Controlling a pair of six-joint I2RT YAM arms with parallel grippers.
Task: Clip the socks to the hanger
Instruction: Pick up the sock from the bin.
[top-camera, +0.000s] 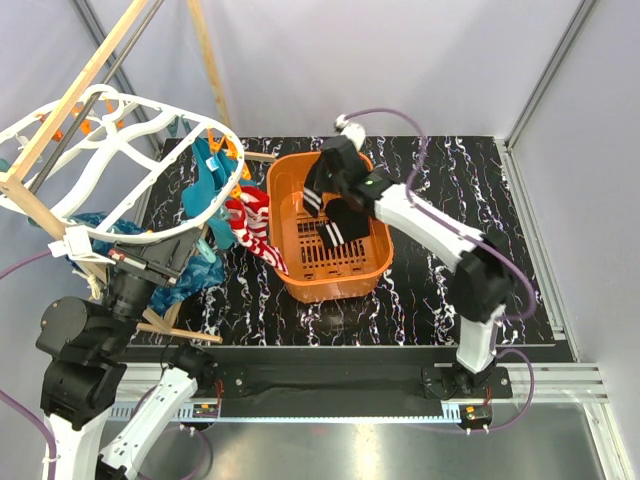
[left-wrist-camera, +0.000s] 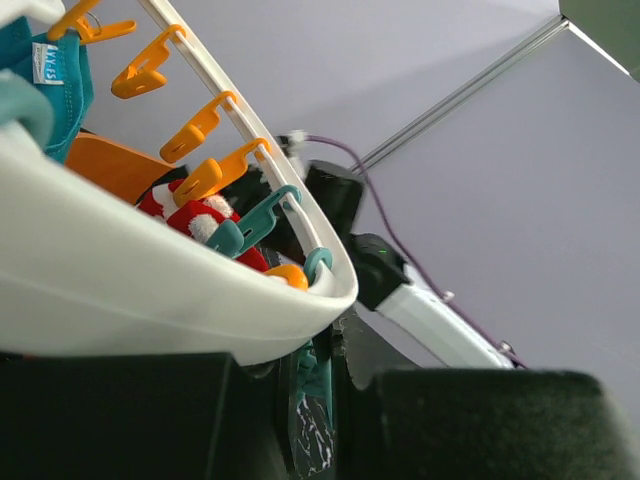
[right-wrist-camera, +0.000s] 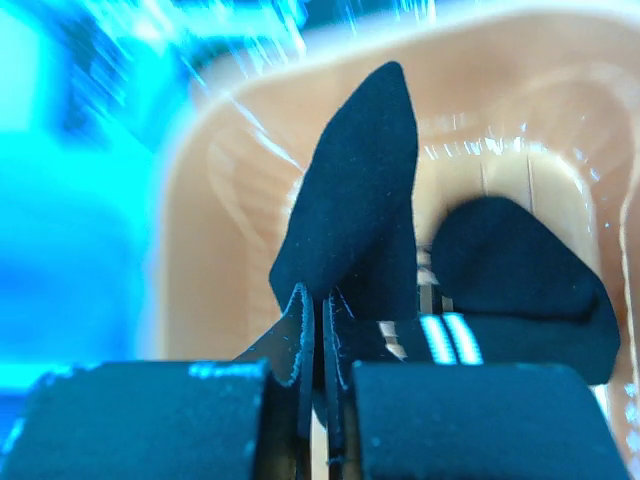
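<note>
While my right arm moves, the 2 fingers of the right gripper (top-camera: 335, 178) are pressed together on a fold of a black sock (right-wrist-camera: 355, 190), and the cloth rises in a point just beyond the fingertips. Directly below this gripper is the orange basket (top-camera: 365, 270). A second sock (right-wrist-camera: 520, 290) (black, with 2 pale stripes) lies inside the basket, beside the held one and lower than the fingers. Seen from above, the held sock hangs down from the fingers over the far part of the basket.

The left gripper (top-camera: 180, 258) is closed just under the near rim of the white hanger (top-camera: 120, 110), and the rim runs across its fingers in the wrist view. Beyond this gripper, along the rim, sit orange pegs (left-wrist-camera: 215, 125). A red-and-white sock (top-camera: 255, 225) hangs from the hanger, between the left gripper and the basket, with a teal cloth (top-camera: 205, 180) just beside it. The hanger is tilted and well apart from the right gripper. Under the basket is a black marbled table (top-camera: 430, 170).
</note>
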